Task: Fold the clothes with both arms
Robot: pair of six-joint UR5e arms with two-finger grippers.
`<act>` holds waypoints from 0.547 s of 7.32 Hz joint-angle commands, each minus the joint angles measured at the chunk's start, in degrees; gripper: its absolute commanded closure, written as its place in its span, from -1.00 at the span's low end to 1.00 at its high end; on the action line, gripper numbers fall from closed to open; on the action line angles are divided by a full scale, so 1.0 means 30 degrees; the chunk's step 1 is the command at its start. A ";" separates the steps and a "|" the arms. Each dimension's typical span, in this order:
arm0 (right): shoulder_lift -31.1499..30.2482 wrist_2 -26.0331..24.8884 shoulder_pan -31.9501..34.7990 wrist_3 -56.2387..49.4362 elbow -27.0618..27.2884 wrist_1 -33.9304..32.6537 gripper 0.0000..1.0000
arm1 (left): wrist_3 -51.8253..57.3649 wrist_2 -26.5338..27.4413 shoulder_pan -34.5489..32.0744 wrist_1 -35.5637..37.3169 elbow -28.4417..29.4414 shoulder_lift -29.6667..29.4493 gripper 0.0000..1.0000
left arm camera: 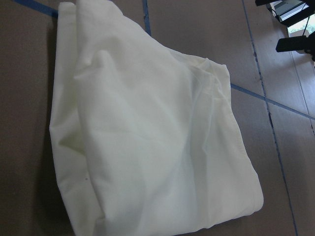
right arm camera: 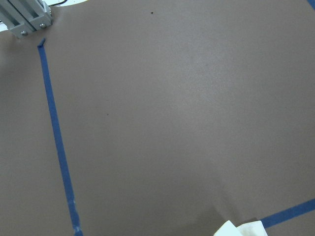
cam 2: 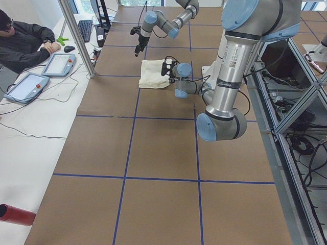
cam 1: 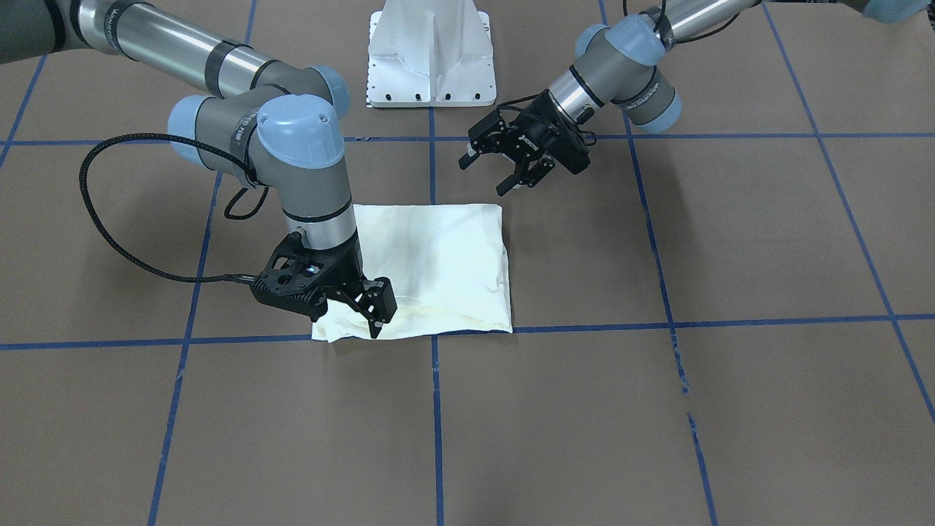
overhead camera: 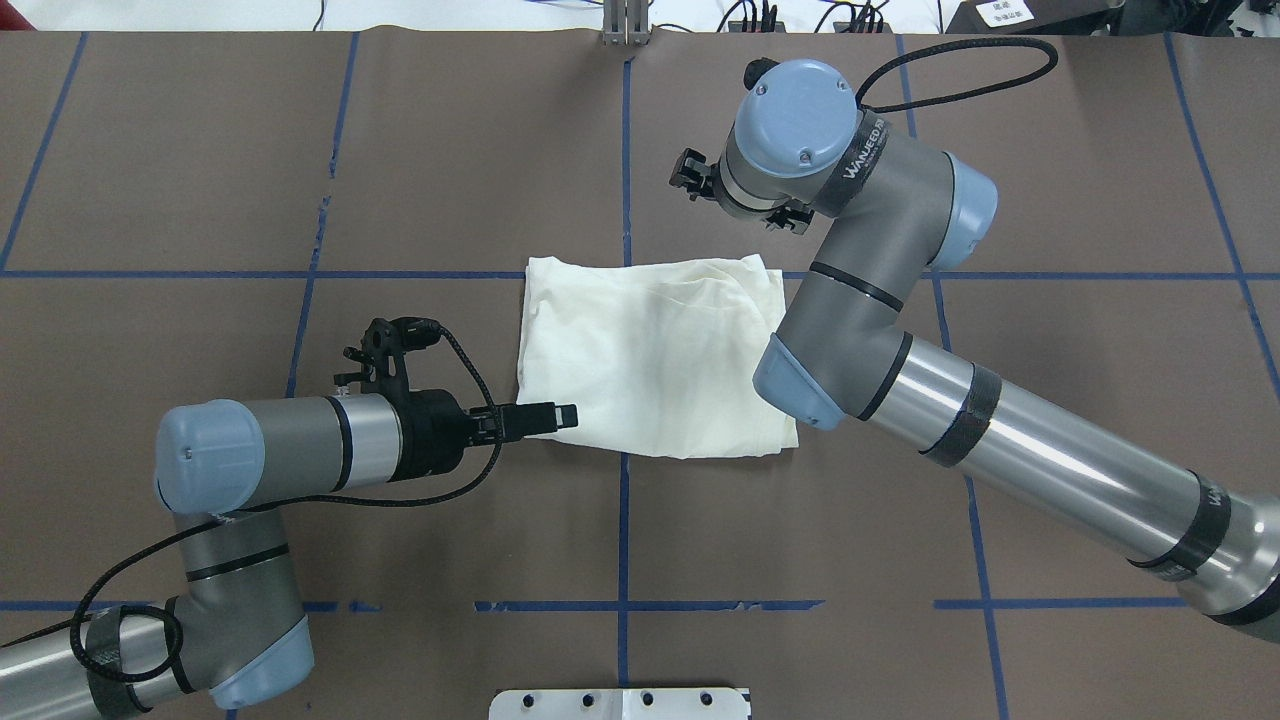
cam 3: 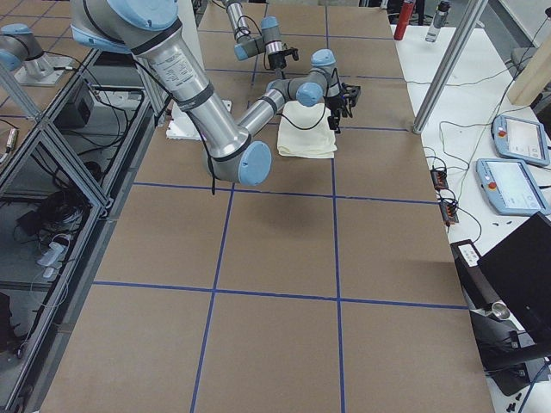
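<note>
The clothes are one cream shirt (cam 1: 438,256) folded into a compact rectangle, plain side up, at the table's middle (overhead camera: 650,350). My left gripper (cam 1: 488,174) hovers open just off the shirt's robot-side edge, level with the corner on my left (overhead camera: 565,413), and touches nothing. Its wrist view is filled by the shirt (left arm camera: 147,147). My right gripper (cam 1: 349,324) points down over the shirt's far corner on my right with its fingers apart and no cloth between them. The right wrist view shows bare table and only a tip of the shirt (right arm camera: 241,230).
Blue tape lines (cam 1: 436,409) grid the brown table. The white pedestal base (cam 1: 431,58) stands behind the shirt. In the exterior left view a person (cam 2: 25,43) sits at a side desk with tablets, beside a metal post (cam 2: 76,35).
</note>
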 commanded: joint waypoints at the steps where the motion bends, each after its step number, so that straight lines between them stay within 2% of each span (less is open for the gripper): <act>1: 0.0028 0.0004 0.0003 -0.0036 0.0031 0.0000 -1.00 | -0.0070 0.0711 0.0033 0.1361 -0.0057 -0.0949 -0.98; 4: -0.0001 0.0063 0.0003 -0.0036 0.0031 0.0030 -1.00 | -0.0070 0.0744 0.0238 0.1521 0.1078 -0.1102 -0.98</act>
